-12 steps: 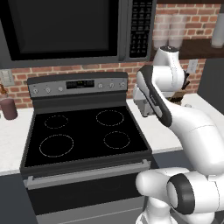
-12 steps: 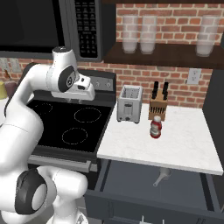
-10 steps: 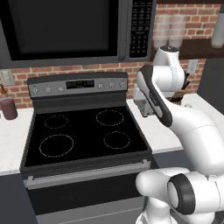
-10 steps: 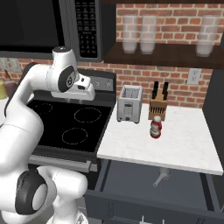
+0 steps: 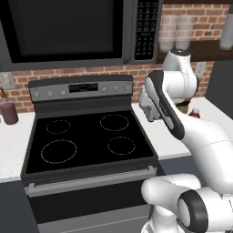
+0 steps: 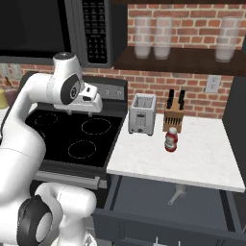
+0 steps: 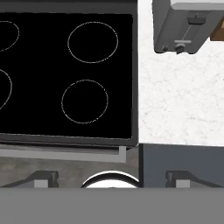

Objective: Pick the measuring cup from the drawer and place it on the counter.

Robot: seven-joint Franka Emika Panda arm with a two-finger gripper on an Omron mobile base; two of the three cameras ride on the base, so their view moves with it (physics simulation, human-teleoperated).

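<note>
**A:** Nearest first: where does the measuring cup (image 6: 177,194) lie?

**B:** In the open drawer (image 6: 144,199), below the worktop (image 6: 192,158); it lies tipped on the drawer floor with its handle pointing toward the front, untouched; nothing stands near it.

**A:** And the gripper (image 6: 80,112)?

**B:** High over the stovetop (image 6: 72,134), well apart from the drawer and off to its left; in the hand view the fingers (image 7: 43,178) stand spread, with a wide gap between the two tips and nothing held.

**A:** What has just changed?

**B:** Almost nothing; against the pictures from half a second ago the arm has drawn back slightly, but cup, toaster (image 6: 142,114), red bottle (image 6: 170,140) and knife block (image 6: 174,116) sit where they sat; the base has not driven either.

**A:** Meaning for the task?

**B:** I judge the reach has not begun; the hand must swing right and drop low into the drawer before any grasp.

**A:** Farthest back?

**B:** The brick wall, the microwave (image 5: 68,29), and glasses on the shelf (image 6: 182,57).
</note>
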